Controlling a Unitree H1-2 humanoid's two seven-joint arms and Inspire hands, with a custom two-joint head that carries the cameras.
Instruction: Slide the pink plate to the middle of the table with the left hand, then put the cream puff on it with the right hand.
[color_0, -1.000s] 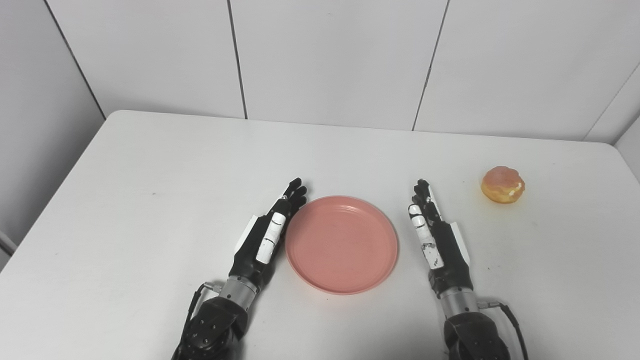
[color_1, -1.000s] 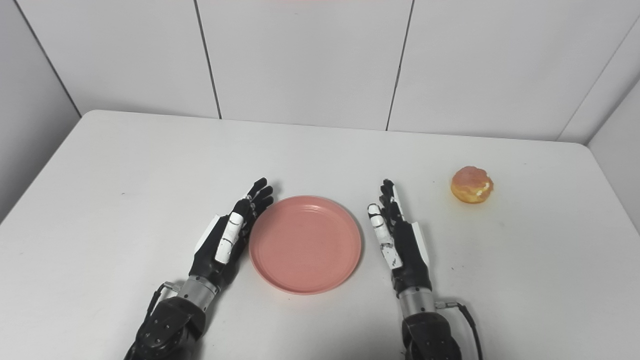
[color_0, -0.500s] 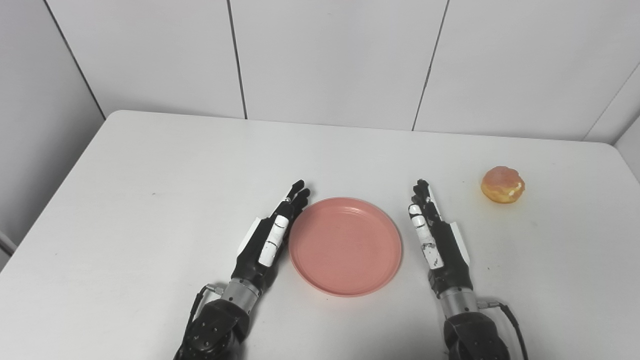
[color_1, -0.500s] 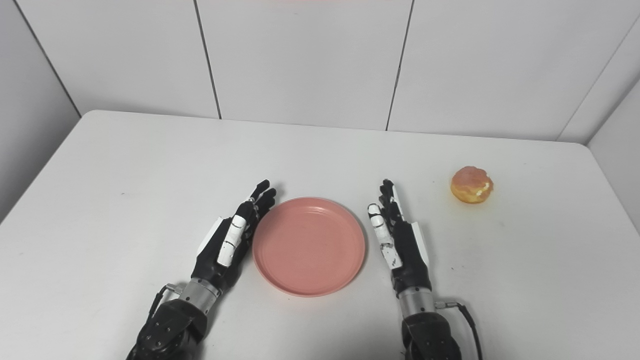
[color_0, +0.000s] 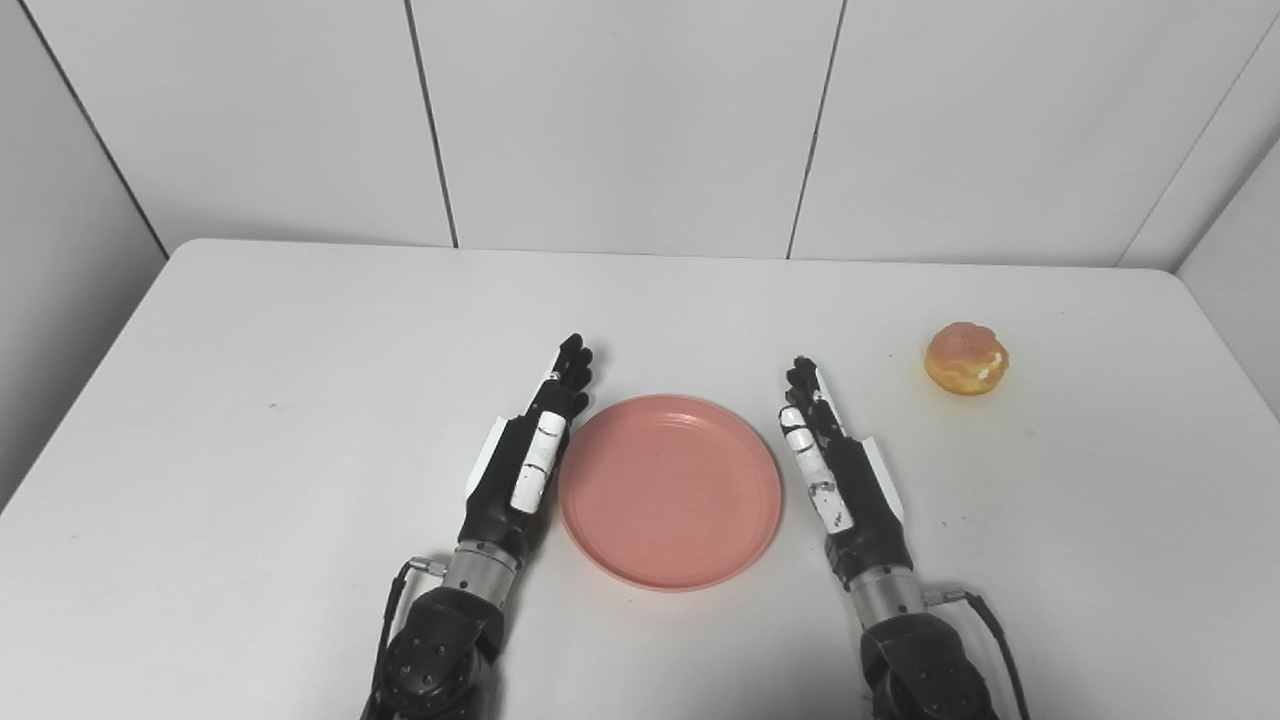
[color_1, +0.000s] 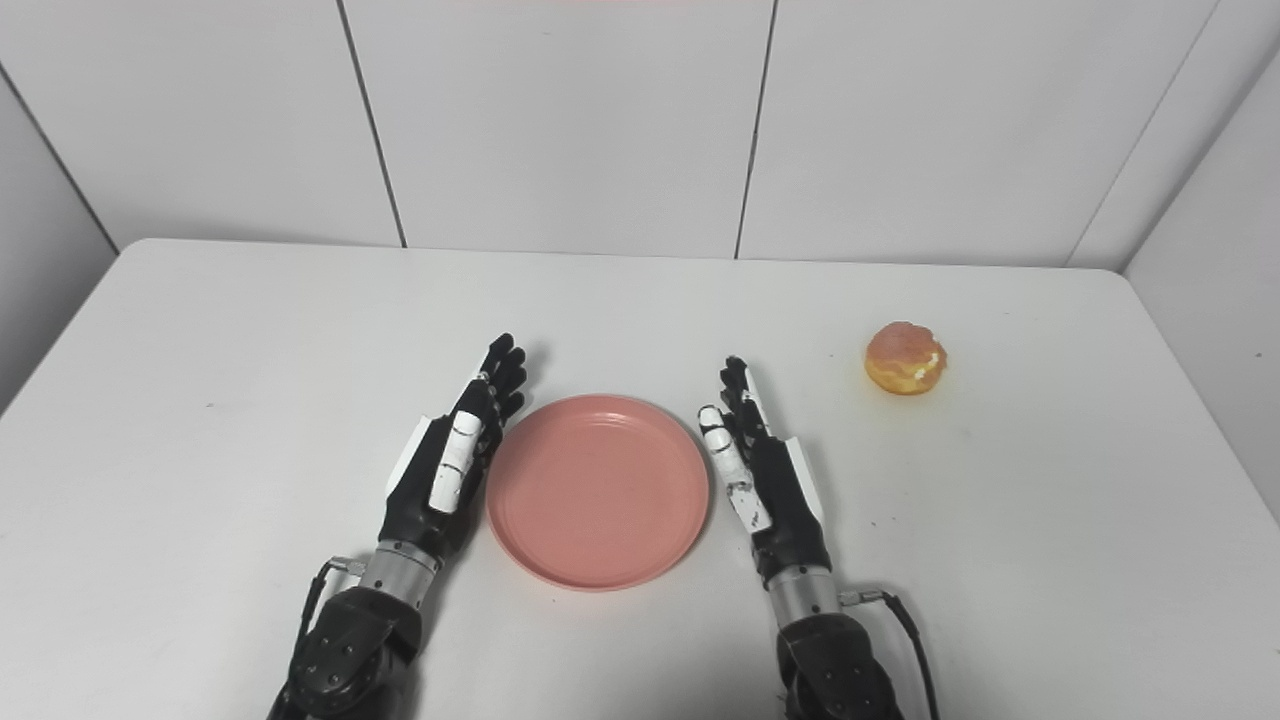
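The plate (color_0: 670, 490) lies flat on the table (color_0: 250, 400), near the front edge and roughly centred between its left and right sides. It is empty. The left hand (color_0: 525, 465) lies along the plate's left rim, fingers extended and apart, palm facing the plate, grasping nothing. Its inner edge is at the rim or just beside it; contact cannot be confirmed from either view.

The right hand (color_0: 840, 470) lies on the table just right of the plate, fingers extended and apart, palm facing the plate, also grasping nothing. A narrow strip of table shows between it and the plate rim.

The puff (color_0: 966, 357) sits on the table toward the far right, well apart from the plate and beyond the fingertips of the right hand. Nothing touches it.

Task status, judged from the layout:
- Step 1, slide plate to the middle: appears complete or nearly complete. The plate sits midway between the two hands, though closer to the front edge than to the back wall.
- Step 2, place puff on plate: not yet started. The puff is untouched, and the right hand is released.

Remaining work: withdraw the left hand from the rim, reach the right hand forward and right to the puff, grasp it, carry it over the plate and set it down.
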